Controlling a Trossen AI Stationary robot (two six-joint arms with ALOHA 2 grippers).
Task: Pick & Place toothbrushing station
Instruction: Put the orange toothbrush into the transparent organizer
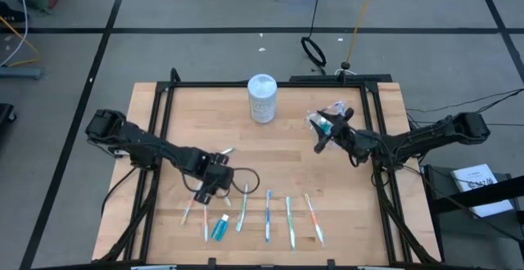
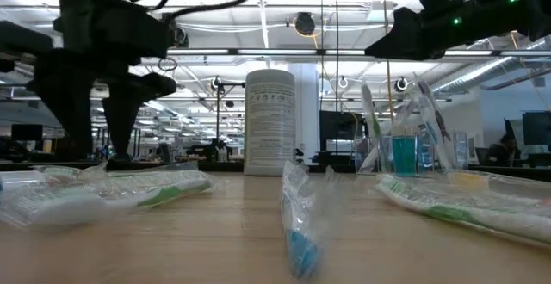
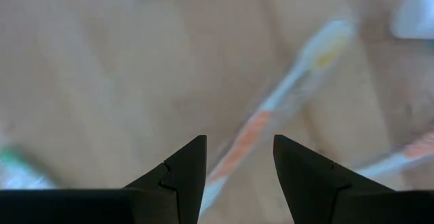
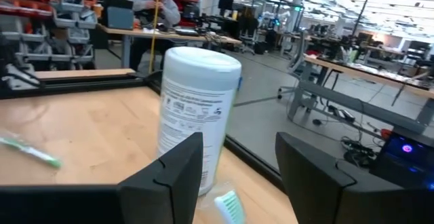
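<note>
A: Start at the left gripper (image 3: 239,166). What are the fingers (image 3: 178,176) doing?

B: Parted, nothing between them. They hang over an orange brush (image 3: 271,119) lying flat on the table (image 1: 164,123), which runs through the gap below the tips. In the high view that gripper (image 1: 206,195) sits above the near-left end of the brush row.

A: So the step is a pick?

B: I'd judge so: lined up on a brush, not yet closed on it. The next move calls for coming straight down with the handle centred across the gap, then closing. The brush is slim and flat, so the tips need to reach the wood or it may slip out.

A: And the right gripper (image 4: 234,183)?

B: Fingers apart too, holding nothing. A green brush head (image 4: 230,207) shows between them, just below, and the canister (image 4: 196,115) stands beyond. From above, this gripper (image 1: 326,137) is over the cup (image 1: 327,121) at the far right.

A: What's in the cup?

B: From the low view it (image 2: 405,151) holds a teal tube (image 2: 403,155) and a few upright brushes (image 2: 370,120). I can't count them exactly.

A: What's still out?

B: A row of brushes (image 1: 288,219) along the near edge, with a teal tube (image 1: 219,228) among them at the left. The canister (image 1: 262,98) stands alone at the far middle, well apart from the row
</note>
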